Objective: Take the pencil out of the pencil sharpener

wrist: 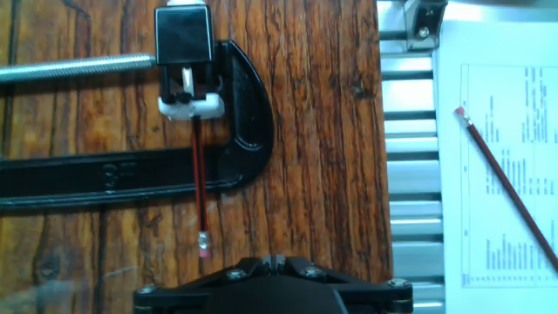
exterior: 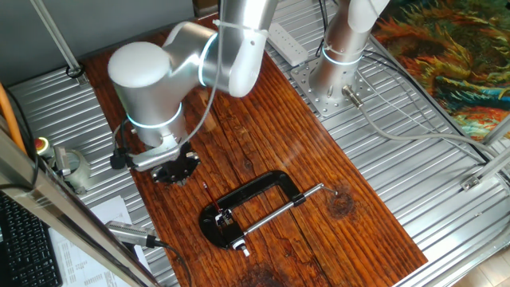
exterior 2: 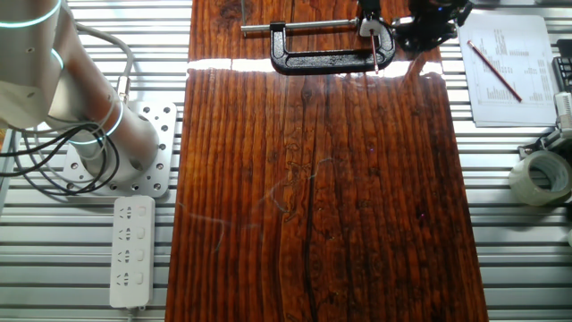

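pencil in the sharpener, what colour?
Dark red pencil with a pale tip; clearest in the hand view.

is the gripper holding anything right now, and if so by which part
Nothing is held. The gripper hangs beside the C-clamp, apart from the pencil, which sits in the pencil sharpener.

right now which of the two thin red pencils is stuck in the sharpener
The thin dark-red pencil lying across the black C-clamp, its top end in the small pale sharpener. The other red pencil lies loose on the printed paper.
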Robot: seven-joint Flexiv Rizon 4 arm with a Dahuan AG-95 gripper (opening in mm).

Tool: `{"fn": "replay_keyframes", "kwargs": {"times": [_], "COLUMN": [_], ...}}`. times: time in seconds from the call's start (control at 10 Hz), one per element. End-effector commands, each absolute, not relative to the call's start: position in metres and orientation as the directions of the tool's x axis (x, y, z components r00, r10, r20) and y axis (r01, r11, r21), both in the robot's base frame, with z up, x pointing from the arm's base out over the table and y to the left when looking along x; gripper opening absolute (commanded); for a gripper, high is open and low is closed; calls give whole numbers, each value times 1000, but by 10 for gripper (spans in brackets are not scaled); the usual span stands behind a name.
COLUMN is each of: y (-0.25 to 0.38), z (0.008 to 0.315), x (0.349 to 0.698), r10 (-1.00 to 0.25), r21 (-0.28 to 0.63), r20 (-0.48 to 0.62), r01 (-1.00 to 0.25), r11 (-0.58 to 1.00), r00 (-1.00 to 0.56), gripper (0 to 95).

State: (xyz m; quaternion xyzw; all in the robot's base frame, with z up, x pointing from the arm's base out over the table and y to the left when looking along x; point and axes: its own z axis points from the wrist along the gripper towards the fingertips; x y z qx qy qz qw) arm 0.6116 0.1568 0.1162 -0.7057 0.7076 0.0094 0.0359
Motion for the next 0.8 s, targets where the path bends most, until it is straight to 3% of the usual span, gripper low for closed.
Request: {"fn": "replay_keyframes", "kwargs": {"times": [0.1, 0.2, 0.3, 0.8], "y": [162, 165, 169, 179], "z": [109, 107, 105, 92], "x": [614, 614, 612, 586], "r10": [-997, -997, -998, -998], "r21": [-29, -24, -21, -4], "r20": [-77, -78, -65, -65], "r01": [-999, -1000, -1000, -1000], "r11": [-29, -21, -9, 18], "r00": [31, 23, 10, -17], "gripper": [0, 0, 190, 190]}}
